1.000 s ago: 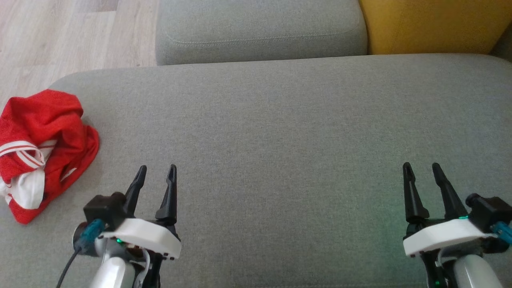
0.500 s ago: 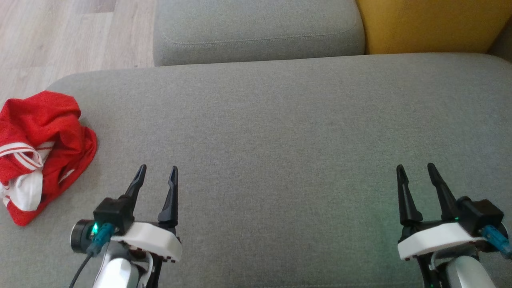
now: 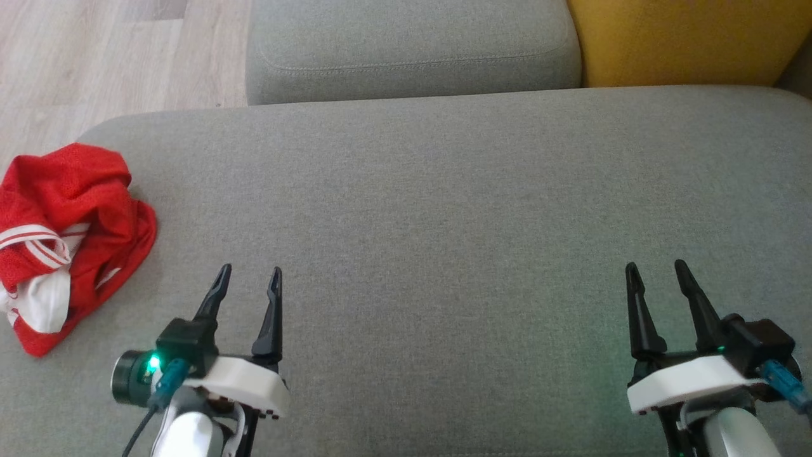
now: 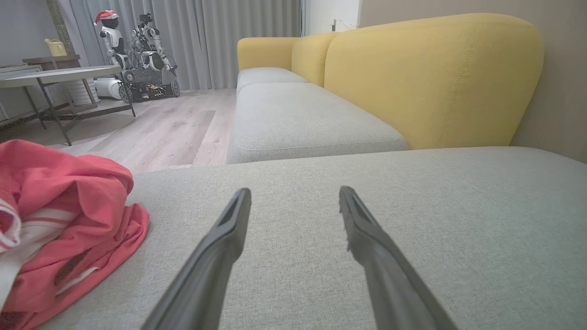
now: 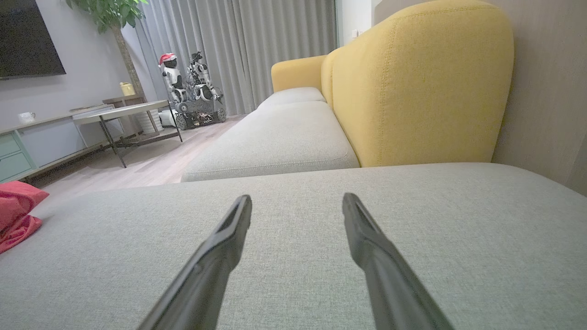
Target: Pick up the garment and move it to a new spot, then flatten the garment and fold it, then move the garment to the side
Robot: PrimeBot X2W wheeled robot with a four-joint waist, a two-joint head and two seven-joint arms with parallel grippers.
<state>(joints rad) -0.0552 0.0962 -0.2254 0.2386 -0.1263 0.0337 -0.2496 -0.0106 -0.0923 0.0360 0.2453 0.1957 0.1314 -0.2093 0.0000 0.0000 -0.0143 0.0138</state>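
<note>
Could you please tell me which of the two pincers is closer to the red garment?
The left pincer: the garment lies just off its outer side at the left end of the cushion; the right pincer is far across it.

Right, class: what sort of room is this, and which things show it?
Most likely a living room: a yellow-backed sofa, a wall-mounted television, and floor-length curtains.

Grey cushion (image 3: 444, 190) is viewed steeply from above by the head camera, skimmed low by both wrist cameras toward the far yellow backrest (image 4: 431, 78); left-side garment (image 3: 70, 235) is shared by all.
</note>
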